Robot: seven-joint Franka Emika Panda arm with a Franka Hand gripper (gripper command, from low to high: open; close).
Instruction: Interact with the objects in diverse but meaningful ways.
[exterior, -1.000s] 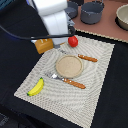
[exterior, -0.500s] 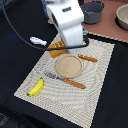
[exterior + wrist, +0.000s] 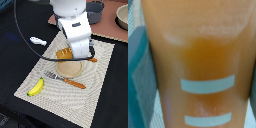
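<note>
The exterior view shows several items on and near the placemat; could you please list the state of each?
bread loaf: at the plate's far edge, partly hidden by the arm
banana: lying flat on the placemat
fork: lying beside the plate
plate: bare where visible
white piece: off the placemat, on dark cloth
tool: hidden, state unclear

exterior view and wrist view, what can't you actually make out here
- Hand: hidden in the exterior view behind the arm's white body; open or shut cannot be told.
- Tomato: not visible in the exterior view, possibly behind the arm.
- Bread: only one end shows, the arm covers the rest.
- Plate: far edge hidden by the arm.
- Wrist view: a blurred orange surface fills it; it is the bread, too close to see whole.
</note>
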